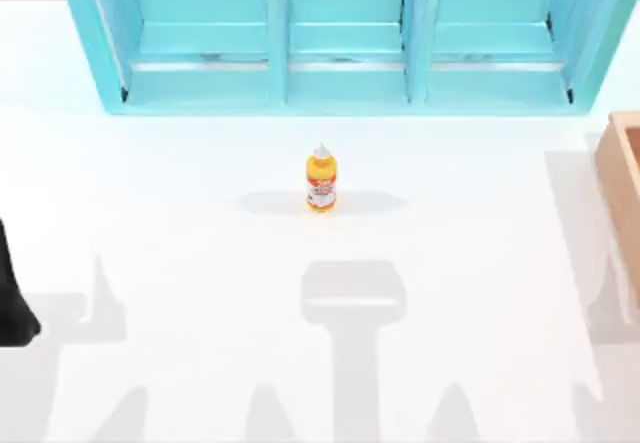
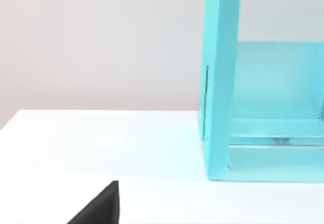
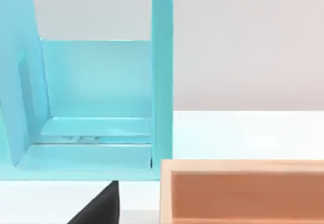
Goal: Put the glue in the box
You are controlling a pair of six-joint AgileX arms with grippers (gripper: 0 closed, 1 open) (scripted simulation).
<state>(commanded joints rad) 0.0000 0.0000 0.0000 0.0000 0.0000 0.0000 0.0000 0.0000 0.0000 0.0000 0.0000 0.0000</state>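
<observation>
The white surface [image 1: 200, 363] was seen nearest, smooth and flat. The big teal shelf [image 1: 340, 33] was set at the back, out of the way. The tan box [image 1: 622, 178], thick-walled like wood, was placed at the right edge. The small orange glue [image 1: 321, 178] was stood upright mid-surface, untouched. The left tool [image 1: 12, 293] was parked at the left edge; whether it was open could not be told.
</observation>
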